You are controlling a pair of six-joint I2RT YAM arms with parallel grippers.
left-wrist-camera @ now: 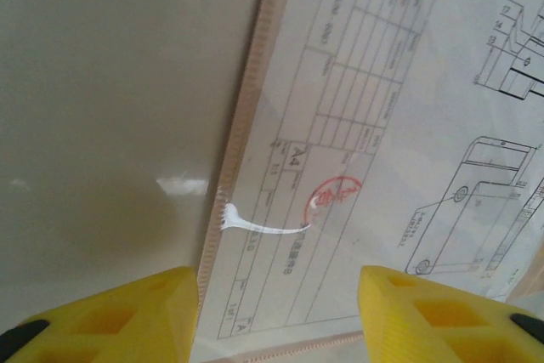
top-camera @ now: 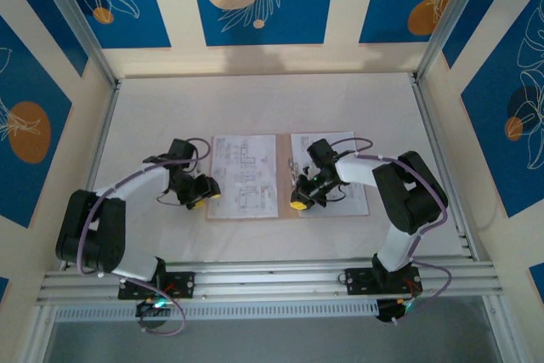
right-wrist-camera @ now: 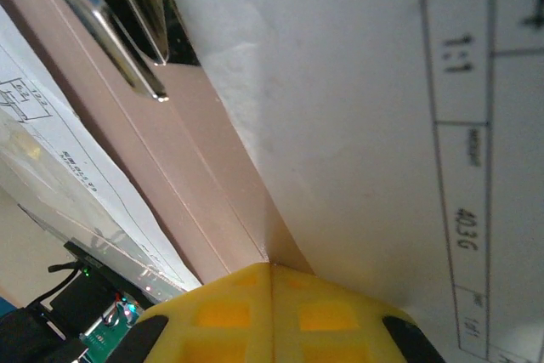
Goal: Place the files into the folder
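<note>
One folder (top-camera: 284,155) is on one table (top-camera: 170,108), with two printed sheets countable: a left sheet (top-camera: 243,174) and a right sheet (top-camera: 350,200); whether more lie beneath cannot be told. There are two arms, a left arm (top-camera: 127,189) and a right arm (top-camera: 399,184), and two end effectors: the left end effector (top-camera: 205,199) and the right end effector (top-camera: 297,203).

We see a matt pinkish card folder (right-wrist-camera: 200,189), white paper files (left-wrist-camera: 382,125) with a glossy sheen, a shiny metal clip (right-wrist-camera: 127,48), and a smooth table (left-wrist-camera: 102,125).
</note>
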